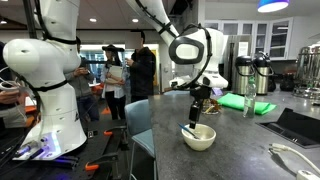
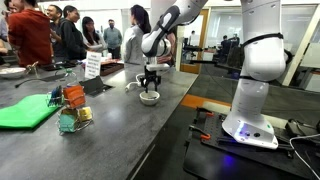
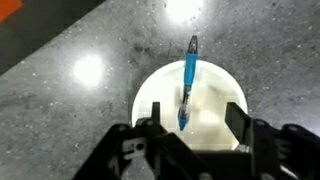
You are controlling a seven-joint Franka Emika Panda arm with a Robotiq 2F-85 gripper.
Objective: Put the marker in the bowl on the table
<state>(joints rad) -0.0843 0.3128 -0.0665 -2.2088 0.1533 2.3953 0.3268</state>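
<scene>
Marker [image 3: 188,80] lying in bowl [image 3: 152,98], 1 end over rim; gripper [image 3: 193,116] above, jaws spread, holding nothing.
Probably light, stiff, slippery barrel; best pinched mid-length.

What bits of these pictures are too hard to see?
Wrist view: near rim of the round cream-white bowl, hidden behind the black claw.
Wrist view: any writing on the thin blue marker, blurred.
In an exterior view: the marker inside the bowl, too small, behind its wall.
</scene>
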